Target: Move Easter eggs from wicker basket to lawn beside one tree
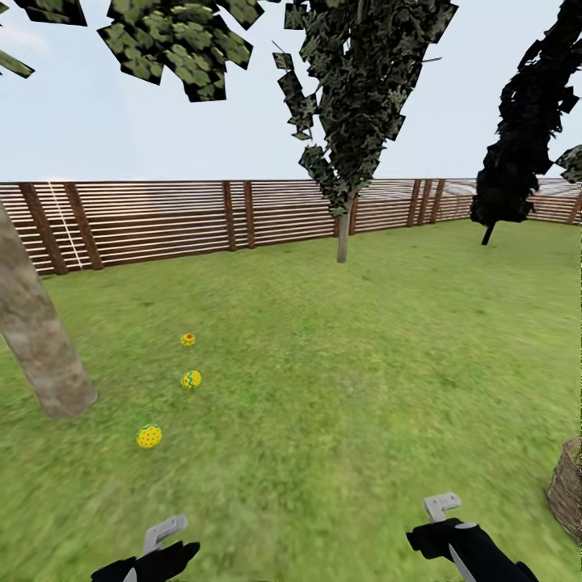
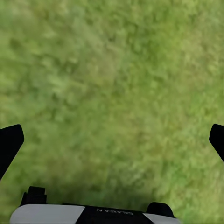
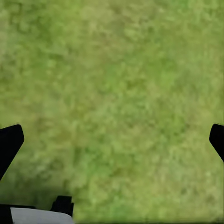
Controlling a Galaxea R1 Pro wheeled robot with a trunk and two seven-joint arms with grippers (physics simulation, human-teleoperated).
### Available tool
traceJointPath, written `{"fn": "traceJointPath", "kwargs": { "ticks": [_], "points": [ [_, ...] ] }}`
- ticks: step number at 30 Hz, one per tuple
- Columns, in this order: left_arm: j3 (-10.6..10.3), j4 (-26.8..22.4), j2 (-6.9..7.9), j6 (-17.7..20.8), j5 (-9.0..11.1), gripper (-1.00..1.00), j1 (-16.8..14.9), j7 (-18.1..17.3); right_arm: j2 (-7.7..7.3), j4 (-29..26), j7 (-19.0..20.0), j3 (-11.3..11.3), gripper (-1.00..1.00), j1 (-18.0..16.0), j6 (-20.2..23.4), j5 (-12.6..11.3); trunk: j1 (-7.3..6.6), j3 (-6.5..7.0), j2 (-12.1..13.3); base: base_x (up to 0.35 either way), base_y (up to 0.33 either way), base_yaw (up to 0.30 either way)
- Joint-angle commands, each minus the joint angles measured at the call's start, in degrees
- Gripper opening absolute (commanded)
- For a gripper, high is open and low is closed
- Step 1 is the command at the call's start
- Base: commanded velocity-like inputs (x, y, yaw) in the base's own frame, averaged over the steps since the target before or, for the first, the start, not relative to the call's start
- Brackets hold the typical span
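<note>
Three yellow Easter eggs lie on the lawn (image 1: 339, 388) right of the slanted grey-brown tree trunk (image 1: 36, 331): the red-dotted egg (image 1: 187, 339) farthest, the teal-zigzag egg (image 1: 191, 379) in the middle, the green-specked egg (image 1: 149, 436) nearest. The wicker basket (image 1: 568, 489) pokes in at the head view's right edge; its inside is hidden. My left gripper (image 2: 112, 140) is open over bare grass, its dark fingers (image 2: 9, 144) wide apart. My right gripper (image 3: 112, 140) is open too, with only grass between its fingers (image 3: 10, 142). Both arms sit low in the head view.
A brown slat fence (image 1: 242, 214) runs across the back. A slim straight-trunked tree (image 1: 343, 234) stands mid-lawn near the fence, and a near-black conifer (image 1: 521, 145) at the right. Open grass lies between the eggs and the basket.
</note>
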Motion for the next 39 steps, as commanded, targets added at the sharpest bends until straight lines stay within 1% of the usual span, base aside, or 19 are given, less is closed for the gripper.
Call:
{"fn": "traceJointPath", "kwargs": {
  "ticks": [1,5,9,10,13,16,17,18,19,21,22,26,29,33,35,36,37,38,39],
  "points": [
    [0.48,-0.11,-0.04,0.44,-0.24,1.00,-0.05,-0.36,-0.07,-0.10,0.20,0.19,1.00,-0.04,0.34,0.43,0.04,-0.23,-0.14,0.000,0.000,-0.064],
    [0.48,-0.11,-0.04,0.44,-0.21,1.00,-0.05,-0.36,-0.01,-0.07,0.20,0.24,1.00,-0.04,0.40,0.46,0.04,-0.61,-0.14,0.000,0.000,-0.064],
    [0.48,0.31,-0.04,0.50,-0.23,1.00,-0.05,-0.36,0.49,0.76,0.20,0.49,1.00,-0.04,0.48,0.57,0.04,-0.99,-0.14,0.000,0.000,-0.064],
    [0.48,1.11,-0.09,0.48,-0.25,1.00,-0.05,-0.36,0.64,1.59,0.19,0.53,1.00,-0.04,0.50,0.60,0.04,-1.08,-0.14,0.000,0.000,-0.064],
    [0.48,4.95,-0.28,0.36,-0.36,1.00,-0.04,-0.36,2.00,4.90,-0.54,0.66,1.00,-0.04,0.54,0.67,0.04,-1.36,-0.14,0.000,0.000,-0.064],
    [0.45,9.91,0.07,-0.65,-0.86,1.00,-0.03,-0.36,2.72,9.56,-1.58,0.58,1.00,-0.04,0.29,0.60,0.04,-1.64,-0.14,0.000,0.000,-0.065],
    [0.42,12.69,0.38,-1.95,-1.34,1.00,-0.05,-0.32,2.91,12.69,-1.78,0.54,1.00,-0.04,-0.36,0.61,0.04,-1.74,-0.14,0.000,0.000,-0.065],
    [0.42,13.55,0.56,-2.44,-1.49,1.00,-0.04,-0.31,3.02,14.65,-1.86,0.58,1.00,-0.04,-1.51,0.62,0.04,-1.83,-0.14,0.000,0.000,-0.065],
    [0.40,17.09,1.19,-4.10,-1.97,1.00,-0.04,-0.29,3.14,17.26,-1.92,0.68,1.00,-0.04,-3.85,0.63,0.04,-1.92,-0.14,0.000,0.000,-0.065],
    [0.40,19.28,1.69,-4.86,-2.15,1.00,-0.02,-0.28,3.25,19.91,-1.96,0.73,1.00,-0.04,-5.69,0.64,0.04,-2.11,-0.14,0.000,0.000,-0.065],
    [0.39,21.03,2.45,-5.45,-2.28,1.00,0.13,-0.28,3.34,24.32,-1.98,0.77,1.00,-0.04,-7.33,0.64,0.04,-2.21,-0.14,0.000,0.000,-0.065],
    [0.39,21.83,2.86,-5.70,-2.34,1.00,0.38,-0.27,3.42,30.60,-1.99,0.78,1.00,-0.04,-8.88,0.64,0.04,-2.58,-0.14,0.000,0.000,-0.065],
    [0.39,21.97,2.98,-5.71,-2.37,1.00,1.18,-0.27,4.24,33.29,-2.02,0.79,1.00,0.21,-9.00,0.65,0.04,-2.86,-0.14,0.000,0.000,-0.065],
    [0.39,22.01,3.03,-5.71,-2.43,1.00,4.40,-0.32,5.54,34.15,-2.06,0.79,1.00,3.72,-9.06,0.65,0.04,-3.24,-0.14,0.000,0.000,-0.065],
    [0.38,22.03,3.00,-5.71,-2.43,1.00,6.56,-0.35,6.07,34.26,-2.08,0.79,1.00,5.99,-9.08,0.65,0.04,-3.43,-0.14,0.000,0.000,-0.066],
    [0.36,22.03,2.99,-5.71,-2.45,1.00,7.02,-0.35,6.15,34.27,-2.08,0.79,1.00,6.54,-9.08,0.65,0.04,-3.52,-0.14,0.000,0.000,-0.066],
    [0.31,22.04,2.95,-5.71,-2.51,1.00,8.89,-0.40,6.60,34.29,-2.08,0.79,1.00,8.54,-9.08,0.65,0.04,-3.62,-0.14,0.000,0.000,-0.066],
    [0.28,22.04,2.92,-5.71,-2.61,1.00,9.83,-0.42,6.82,34.32,-2.08,0.79,1.00,9.55,-9.08,0.65,0.04,-3.71,-0.14,0.000,0.000,-0.066],
    [0.22,22.07,2.83,-5.69,-3.10,1.00,11.24,-0.46,7.06,34.30,-2.11,0.79,1.00,11.34,-9.11,0.65,0.04,-3.80,-0.14,0.000,0.000,-0.066]
  ]
}}
